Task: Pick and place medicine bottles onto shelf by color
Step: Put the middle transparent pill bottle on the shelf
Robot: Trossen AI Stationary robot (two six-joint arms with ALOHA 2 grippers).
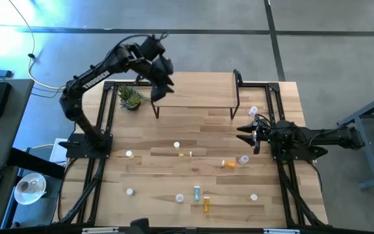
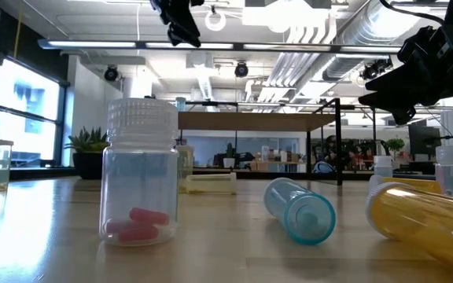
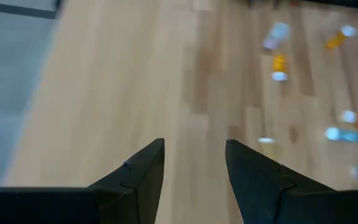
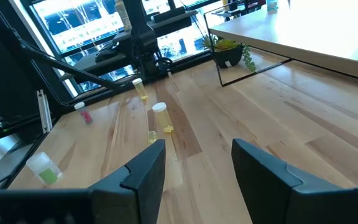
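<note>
The shelf (image 1: 197, 88) stands at the table's far side, a light plank on thin black legs. My left gripper (image 1: 161, 88) hovers over the shelf's left end, open and empty; the left wrist view (image 3: 194, 146) shows only wood between its fingers. My right gripper (image 1: 249, 133) is open and empty at the table's right side, above the tabletop, as the right wrist view (image 4: 197, 146) shows. Several medicine bottles stand or lie loose on the table: a blue one (image 1: 197, 192), an orange one (image 1: 206, 205), a yellow one (image 1: 186, 154), a white-capped one (image 1: 177, 145).
A small green potted plant (image 1: 130, 97) stands by the shelf's left legs. One bottle (image 1: 253, 112) stands near the shelf's right legs. In the low view a clear bottle with pink pills (image 2: 140, 173) stands close, and a blue bottle (image 2: 301, 208) and a yellow bottle (image 2: 423, 220) lie on their sides.
</note>
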